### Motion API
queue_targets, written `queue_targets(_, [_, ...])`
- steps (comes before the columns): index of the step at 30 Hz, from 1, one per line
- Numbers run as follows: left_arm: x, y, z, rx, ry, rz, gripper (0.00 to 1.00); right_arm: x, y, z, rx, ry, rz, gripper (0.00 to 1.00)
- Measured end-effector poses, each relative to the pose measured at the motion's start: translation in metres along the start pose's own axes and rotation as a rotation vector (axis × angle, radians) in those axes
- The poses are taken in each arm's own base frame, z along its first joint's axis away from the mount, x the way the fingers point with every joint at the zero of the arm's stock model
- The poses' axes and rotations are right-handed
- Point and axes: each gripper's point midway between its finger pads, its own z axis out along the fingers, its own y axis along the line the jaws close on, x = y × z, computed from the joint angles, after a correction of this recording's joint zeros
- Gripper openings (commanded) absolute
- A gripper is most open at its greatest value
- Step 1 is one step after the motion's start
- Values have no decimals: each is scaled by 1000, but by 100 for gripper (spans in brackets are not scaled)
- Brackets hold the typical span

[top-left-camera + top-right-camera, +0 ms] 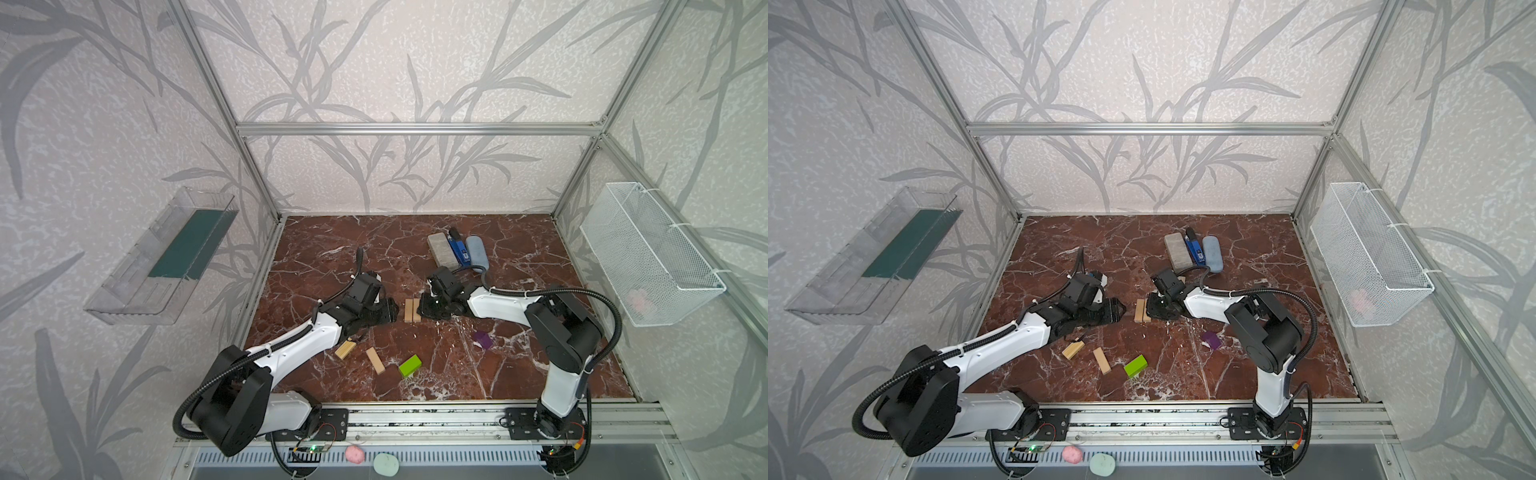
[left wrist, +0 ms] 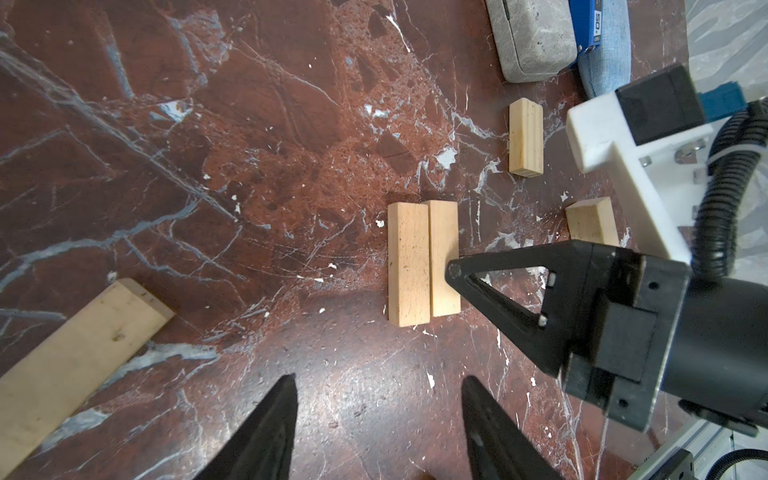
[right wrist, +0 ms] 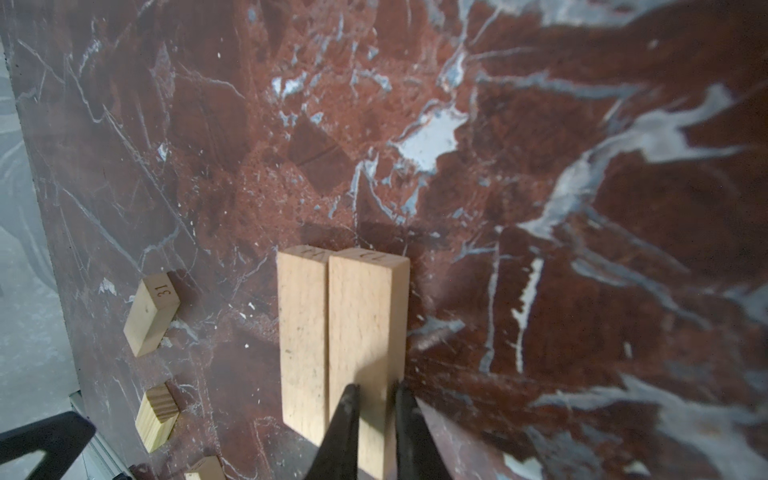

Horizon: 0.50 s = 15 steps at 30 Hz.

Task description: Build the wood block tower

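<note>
Basically it's bottom-layer stage: two wood blocks lie touching, middle of the surface, right end effector closed on one of them, left end effector spread and empty, so next probably means grabbing a third block.

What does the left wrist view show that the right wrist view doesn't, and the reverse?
Only the left wrist view: the grey slab, blue box and blue-grey case, lying side by side.
Only the right wrist view: the number 31 stamped on the end of a loose wood block.
Both: the two pale planks lying flat, side by side and touching, on the red marble table, with the right tool closed on one of them.
</note>
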Motion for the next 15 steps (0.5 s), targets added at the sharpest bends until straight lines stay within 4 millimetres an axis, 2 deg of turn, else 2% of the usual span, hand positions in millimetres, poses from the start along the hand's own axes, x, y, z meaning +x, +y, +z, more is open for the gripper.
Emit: queue_targets(15, [0,0,0,-1,0,1,62,0,1,1,-7,4,-5,17])
